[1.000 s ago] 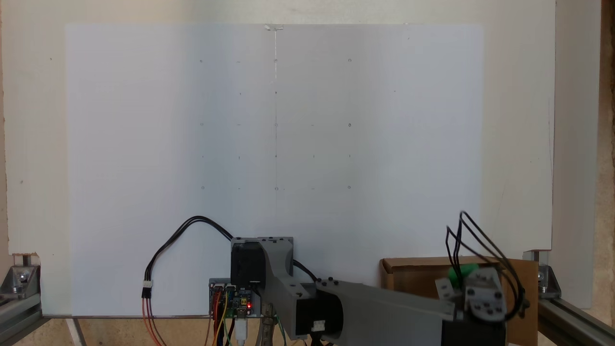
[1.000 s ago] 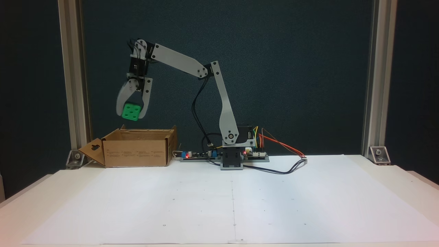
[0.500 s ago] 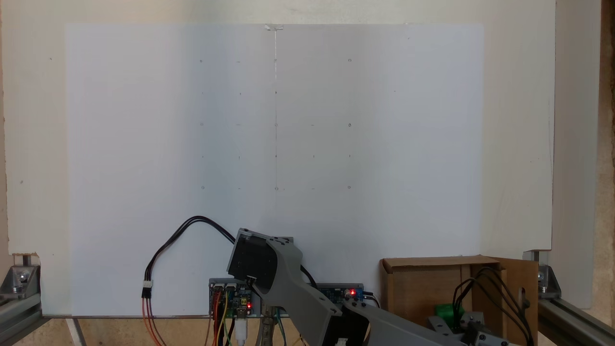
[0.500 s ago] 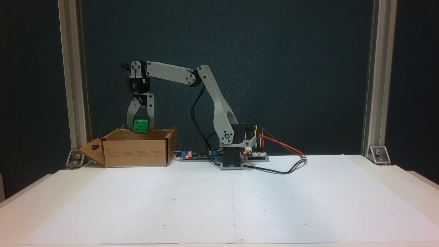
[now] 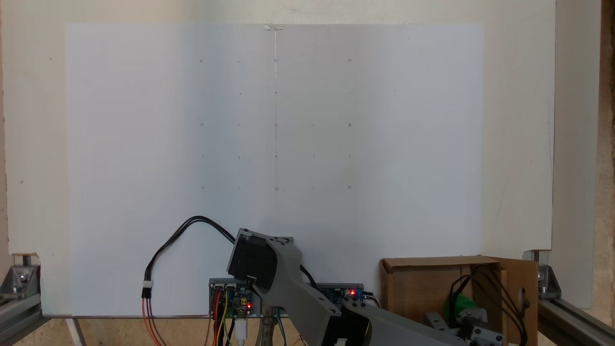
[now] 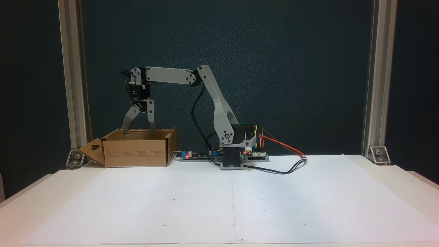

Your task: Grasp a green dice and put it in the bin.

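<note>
One fixed view looks straight down from high above, the grey jointed robot arm's black base [image 5: 253,262] at its bottom edge. Another fixed view stands level with the white paper sheet [image 6: 233,202], well back, facing that base [image 6: 232,159] against a dark backdrop. Both fixed views share the sheet [image 5: 274,158], the arm, and the brown corrugated cardboard box [image 5: 423,283] [image 6: 135,149] beside the base.

The worktop [image 6: 394,178] is pale and carries a large white paper sheet [image 6: 205,206] with small marks. At its far edge in a fixed view stand the bin [image 6: 135,152], the arm's base [image 6: 232,161] and circuit boards [image 6: 195,156]; black cables [image 6: 281,169] lie beside them.
</note>
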Action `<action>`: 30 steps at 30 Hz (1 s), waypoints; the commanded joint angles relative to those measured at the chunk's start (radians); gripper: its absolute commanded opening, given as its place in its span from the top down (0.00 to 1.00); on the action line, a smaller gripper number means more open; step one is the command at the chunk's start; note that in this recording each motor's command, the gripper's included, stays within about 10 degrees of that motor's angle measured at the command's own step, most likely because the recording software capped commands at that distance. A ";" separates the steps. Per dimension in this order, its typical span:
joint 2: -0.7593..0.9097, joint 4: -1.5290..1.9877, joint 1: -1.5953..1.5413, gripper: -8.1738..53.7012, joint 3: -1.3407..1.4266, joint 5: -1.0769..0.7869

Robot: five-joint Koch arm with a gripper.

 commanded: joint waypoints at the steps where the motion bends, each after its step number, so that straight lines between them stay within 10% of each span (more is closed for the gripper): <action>1: 0.064 -0.035 -0.014 0.24 -0.026 -0.058; 30: 0.606 -0.393 -1.539 0.15 0.140 0.502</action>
